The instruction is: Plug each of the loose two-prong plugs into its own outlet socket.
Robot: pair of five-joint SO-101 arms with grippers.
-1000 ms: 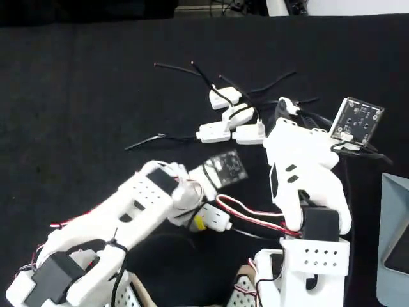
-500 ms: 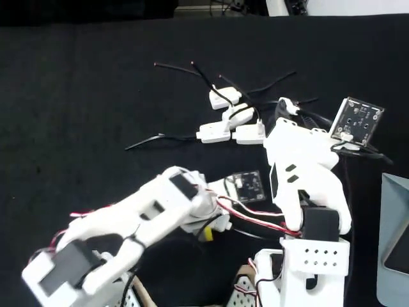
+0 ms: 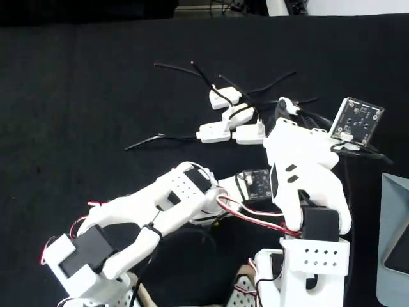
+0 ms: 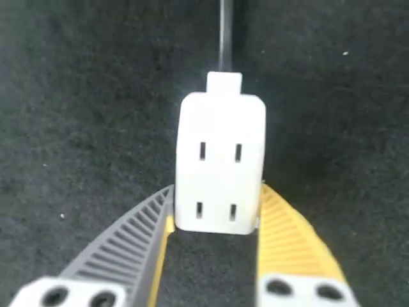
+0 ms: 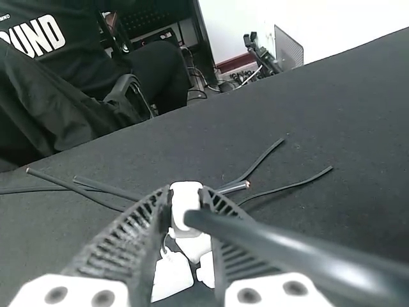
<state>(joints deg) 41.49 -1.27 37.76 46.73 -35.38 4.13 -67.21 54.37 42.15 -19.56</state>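
My left gripper [image 4: 216,198] is closing on a white outlet socket [image 4: 220,153] with two pairs of slots facing the camera and a black cord [image 4: 225,32] leading away over the black cloth. In the high view the left arm [image 3: 172,201] lies low, its wrist close to the right arm's base [image 3: 307,192]. My right gripper [image 5: 186,192] is shut on a white plug [image 5: 181,199], whose black cable [image 5: 287,246] crosses in front. In the high view the right gripper [image 3: 285,107] sits beside a cluster of white plugs and sockets [image 3: 231,116].
Thin black cords [image 3: 185,69] fan out from the cluster over the black tabletop [image 3: 96,96]. A grey container [image 3: 395,243] stands at the right edge. The two arms are very close together near the front middle.
The left arm has swung right and drawn in toward the right arm's base, carrying the socket, which has slipped under the arm in the high view. The right arm has not moved.
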